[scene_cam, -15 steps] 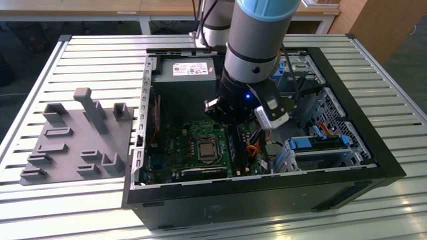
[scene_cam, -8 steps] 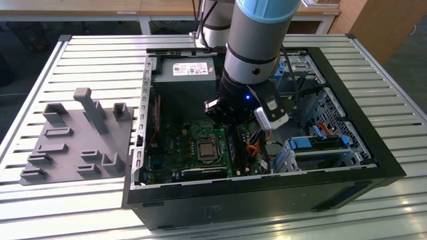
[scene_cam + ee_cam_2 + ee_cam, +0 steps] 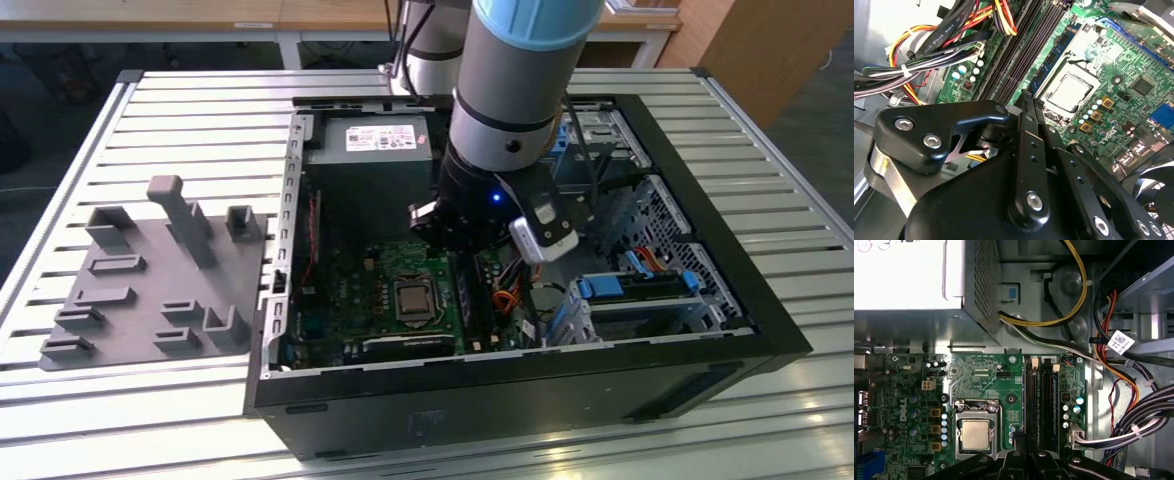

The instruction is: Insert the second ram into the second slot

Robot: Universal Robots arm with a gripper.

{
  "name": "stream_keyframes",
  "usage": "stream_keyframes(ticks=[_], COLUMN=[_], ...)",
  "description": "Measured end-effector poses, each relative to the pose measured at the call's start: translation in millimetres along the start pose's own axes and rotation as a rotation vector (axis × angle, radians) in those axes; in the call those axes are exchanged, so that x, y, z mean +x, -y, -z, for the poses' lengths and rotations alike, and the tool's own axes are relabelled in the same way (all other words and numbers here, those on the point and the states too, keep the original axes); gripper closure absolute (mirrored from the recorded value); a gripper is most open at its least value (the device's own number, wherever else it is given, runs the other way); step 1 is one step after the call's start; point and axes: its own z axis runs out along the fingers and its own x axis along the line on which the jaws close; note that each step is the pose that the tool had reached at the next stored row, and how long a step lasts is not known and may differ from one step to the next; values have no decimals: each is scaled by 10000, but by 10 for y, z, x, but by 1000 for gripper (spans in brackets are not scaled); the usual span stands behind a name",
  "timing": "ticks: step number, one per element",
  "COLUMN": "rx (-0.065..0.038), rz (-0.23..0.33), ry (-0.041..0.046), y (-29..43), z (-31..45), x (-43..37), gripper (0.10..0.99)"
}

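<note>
Gripper (image 3: pixel 1026 102) is low inside the case (image 3: pixel 534 370), tip just over the memory slots (image 3: pixel 1048 395). My jaws are shut. Can't tell whether they have hold of anything.

Second ram (image 3: pixel 1056 55): I take it to be the blue stick standing on edge in the slot row. It sits just beside the CPU socket (image 3: pixel 975 432), on the socket's side toward the motherboard (image 3: pixel 984 385) edge where the cable bundle (image 3: pixel 934 55) runs. Whether that is the second slot, can't confirm.

Doing it well, my judgement:
- press straight down, no tilt
- load both ends evenly
- keep the cables out of the way

Orientation: long axis parallel to the slots, running from my tip toward the motherboard edge under the power supply (image 3: pixel 904 275). Flat face looks toward the socket. Appears upright, not leaning.
</note>
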Motion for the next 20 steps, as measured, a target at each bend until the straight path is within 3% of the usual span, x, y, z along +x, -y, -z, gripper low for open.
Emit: stream_keyframes(ticks=[6, 20], rx=[-1, 4], rz=[-1, -2], ry=[-1, -2], y=[1, 23], z=[-15, -72], x=[-45, -66], gripper=[969, 969])
